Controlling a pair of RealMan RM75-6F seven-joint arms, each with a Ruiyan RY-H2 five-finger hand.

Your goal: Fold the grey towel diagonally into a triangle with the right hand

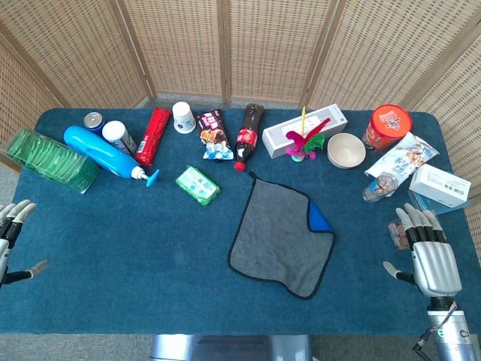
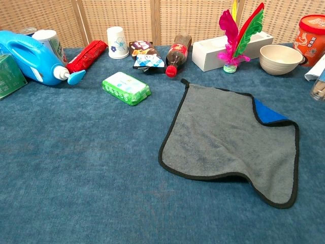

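Head view shows the right hand (image 1: pixel 434 259) at the lower right of the frame, palm down over the worktop (image 1: pixel 135 248), fingers spread and holding nothing; it sits well apart from the towel. The left hand (image 1: pixel 11 226) peeks in at the lower left edge, also released and empty. Neither hand appears in the chest view.

The grey towel (image 1: pixel 282 239) lies flat in the centre of the frame, slightly right of middle, turned so its corners point roughly to the upper left, upper right, lower left and lower right. Its upper right corner is already flipped over, baring the blue underside (image 1: pixel 319 219). It looks like soft, light microfibre with a black bound edge: it should drape and slide easily on the blue cloth, so a pinch at one corner seems the best hold, probably the upturned right corner or the lower right one nearest the hand, carried across to the opposite corner. The limp fabric may bunch or drag the rest along if lifted too low.

Just beside the right hand lie a small snack packet (image 1: pixel 398 235), a white box (image 1: pixel 440 186) and a clear cup (image 1: pixel 378 187); these crowd the hand's start but not the path to the towel. Above the towel stand a cola bottle (image 1: pixel 247 137), a feather shuttlecock (image 1: pixel 302 143) and a bowl (image 1: pixel 346 150), near the top edge; a green wipes pack (image 1: pixel 198 185) sits to the upper left, clear of the fold.
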